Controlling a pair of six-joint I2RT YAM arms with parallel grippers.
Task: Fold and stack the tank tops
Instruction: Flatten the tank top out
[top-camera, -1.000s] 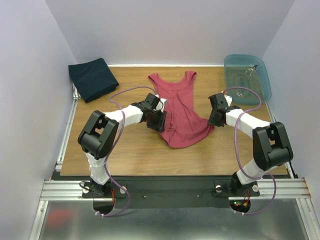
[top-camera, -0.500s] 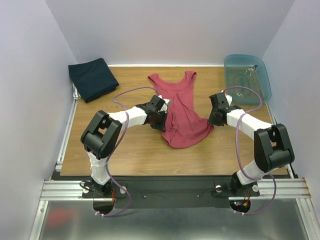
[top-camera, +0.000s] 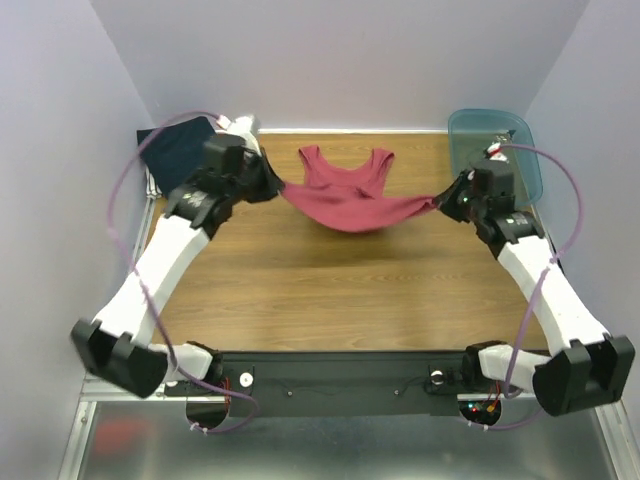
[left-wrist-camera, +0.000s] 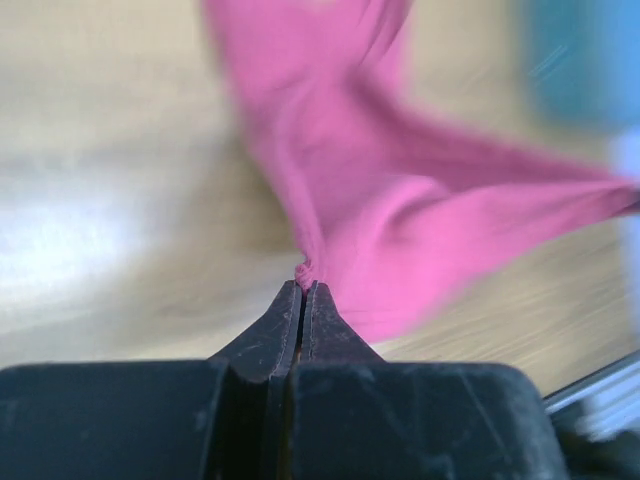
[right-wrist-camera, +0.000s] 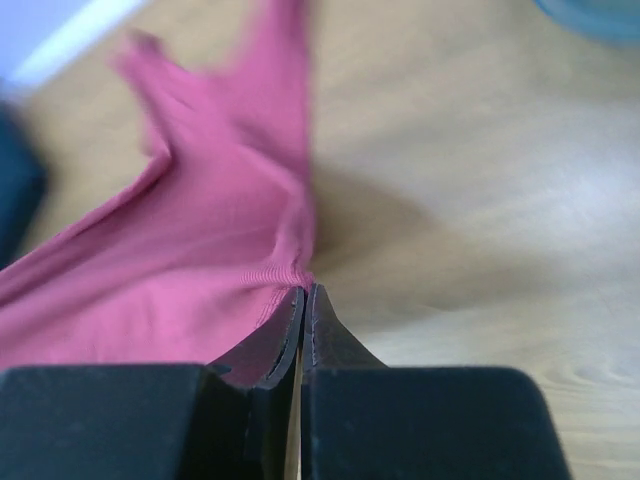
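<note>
Top external view, from the arm bases outward: both arms reach far over the brown wooden table (top-camera: 330, 300), and you have the dark red soft cloth tank top (top-camera: 350, 200) slung between them. The left gripper (top-camera: 272, 188) has its jaws pressed together on a pinch of cloth at one lower corner; its wrist view shows the fabric bunched right at the tips. The right gripper (top-camera: 447, 200) is clamped the same way on the opposite corner. The held edge runs across the table from left to right, fairly taut. The body sags under it and casts a shadow, so I judge it lifted off the wood there. The scoop neck and shoulder straps lie beyond that edge, towards the back wall, so the top's long axis runs near to far. Further back, the folded dark navy cloth square (top-camera: 178, 150) sits in the left rear corner, just behind your left gripper; the translucent blue plastic tub (top-camera: 515, 140) is behind the right. For stacking, your left arm is nearer.
</note>
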